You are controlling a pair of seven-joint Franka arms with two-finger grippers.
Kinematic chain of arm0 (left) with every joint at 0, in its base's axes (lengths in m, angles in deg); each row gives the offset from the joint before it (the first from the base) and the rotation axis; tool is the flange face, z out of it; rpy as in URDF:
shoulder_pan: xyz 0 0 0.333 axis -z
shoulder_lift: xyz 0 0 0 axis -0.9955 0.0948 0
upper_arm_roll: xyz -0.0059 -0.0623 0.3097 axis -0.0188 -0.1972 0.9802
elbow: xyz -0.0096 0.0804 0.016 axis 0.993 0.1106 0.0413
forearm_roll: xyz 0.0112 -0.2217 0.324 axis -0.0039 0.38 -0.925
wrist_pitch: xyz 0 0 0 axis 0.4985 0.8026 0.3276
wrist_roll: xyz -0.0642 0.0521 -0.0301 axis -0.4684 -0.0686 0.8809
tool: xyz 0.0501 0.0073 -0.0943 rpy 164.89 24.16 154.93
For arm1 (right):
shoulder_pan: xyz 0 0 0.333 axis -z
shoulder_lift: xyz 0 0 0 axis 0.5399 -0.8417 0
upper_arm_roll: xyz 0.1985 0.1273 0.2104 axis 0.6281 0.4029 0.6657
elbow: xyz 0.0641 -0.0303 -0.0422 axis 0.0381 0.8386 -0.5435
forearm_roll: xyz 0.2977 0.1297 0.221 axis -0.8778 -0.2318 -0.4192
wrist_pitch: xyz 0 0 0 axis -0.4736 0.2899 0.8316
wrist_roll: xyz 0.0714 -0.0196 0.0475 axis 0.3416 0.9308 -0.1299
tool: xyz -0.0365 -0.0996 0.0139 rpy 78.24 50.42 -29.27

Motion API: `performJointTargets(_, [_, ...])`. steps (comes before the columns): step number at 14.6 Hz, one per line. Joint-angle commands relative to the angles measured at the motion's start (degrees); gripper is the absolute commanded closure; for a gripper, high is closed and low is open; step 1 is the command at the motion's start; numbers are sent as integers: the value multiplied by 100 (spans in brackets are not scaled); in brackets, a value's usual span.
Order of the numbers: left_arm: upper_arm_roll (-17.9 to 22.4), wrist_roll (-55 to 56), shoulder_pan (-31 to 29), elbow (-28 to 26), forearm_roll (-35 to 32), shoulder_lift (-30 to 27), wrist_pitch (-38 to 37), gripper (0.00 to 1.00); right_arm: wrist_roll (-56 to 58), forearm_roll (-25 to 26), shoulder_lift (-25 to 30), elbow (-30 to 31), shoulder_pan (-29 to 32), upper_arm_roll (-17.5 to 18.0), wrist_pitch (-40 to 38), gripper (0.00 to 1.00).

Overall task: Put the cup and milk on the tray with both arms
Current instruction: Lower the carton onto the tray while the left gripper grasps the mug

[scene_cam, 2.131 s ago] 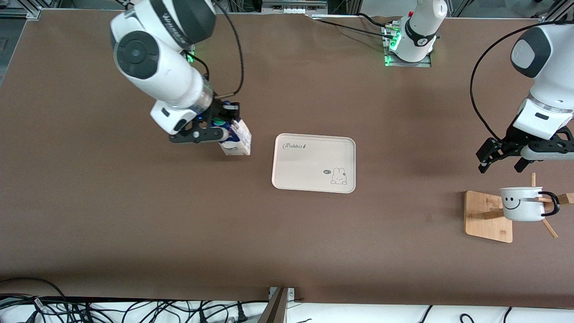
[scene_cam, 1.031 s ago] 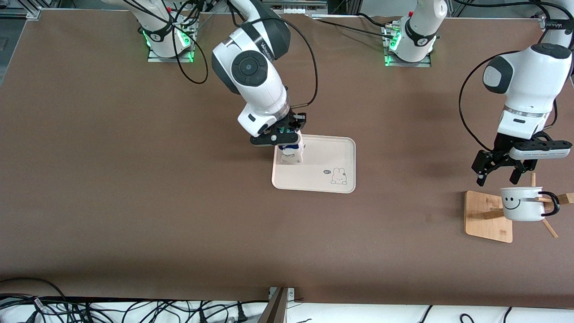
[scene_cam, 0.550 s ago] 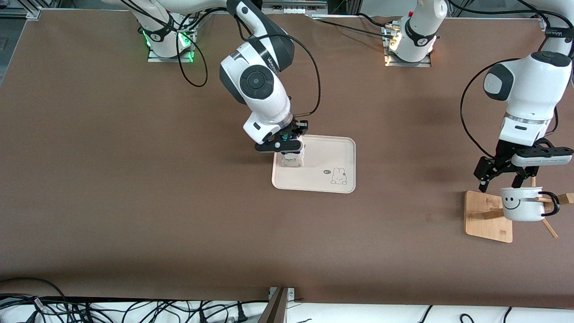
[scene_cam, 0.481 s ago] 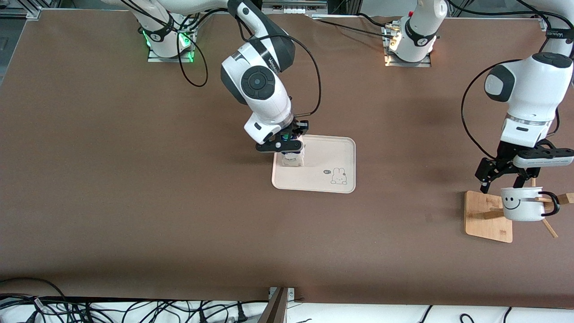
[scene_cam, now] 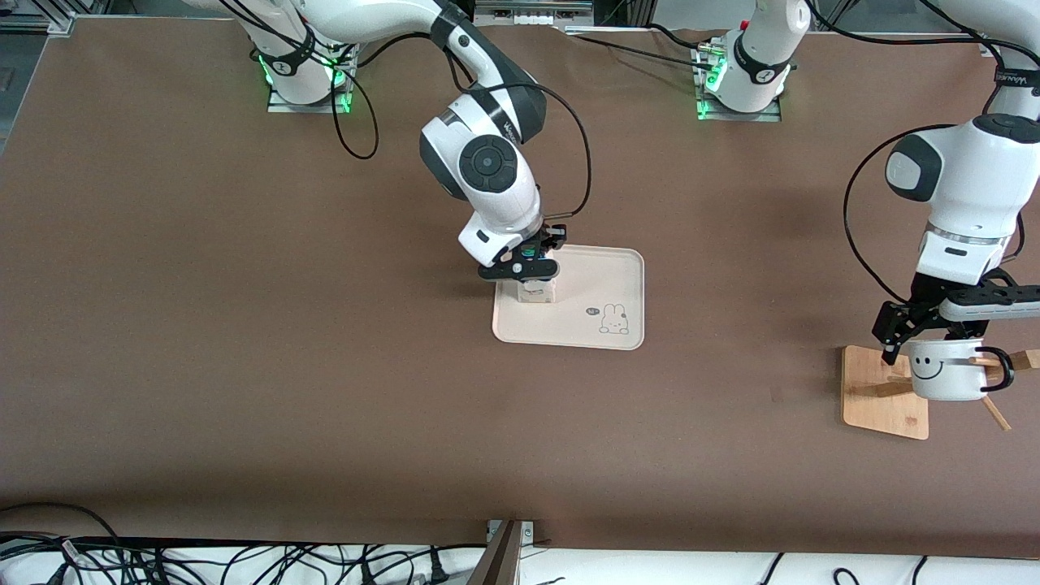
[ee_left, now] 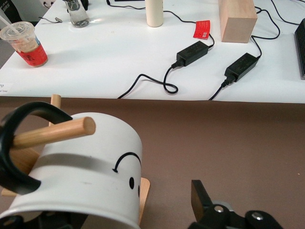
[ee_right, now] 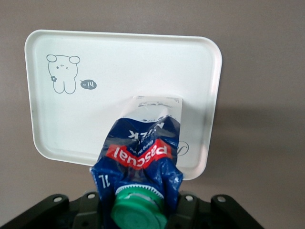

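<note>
Right gripper (scene_cam: 526, 266) clamping the milk (scene_cam: 537, 290) by its dark blue top, fingers pressed against both sides just under the green cap in the right wrist view. Milk (ee_right: 143, 152) standing upright, long axis vertical, cap up, white base resting on the tray (scene_cam: 601, 280) at the end toward the right arm, left of centre in the front frame. Rabbit drawing (scene_cam: 615, 318) lying bare at the tray's lower right corner.

Left gripper (scene_cam: 926, 335) hanging at the frame's right edge, fingers spread wide and straddling the rim of the cup (scene_cam: 942, 370), starting to close on it. Cup hanging sideways on a peg of the wooden rack (scene_cam: 881, 390), smiley face toward the front camera, black handle (ee_left: 19, 143) looped around the peg (ee_left: 55, 132).
</note>
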Motion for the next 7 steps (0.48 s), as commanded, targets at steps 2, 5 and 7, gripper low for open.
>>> performJointTargets(2, [26,-42,-25,371,-187,244,38,37,-78,105,-63,-159,-63,-82,-35,61])
performJointTargets(5, [26,-42,-25,380,-178,288,38,46,-148,105,-54,-159,-63,-91,-35,0])
performJointTargets(7, [26,-51,-25,389,-187,306,38,49,-157,105,-36,-150,-72,-100,-35,0])
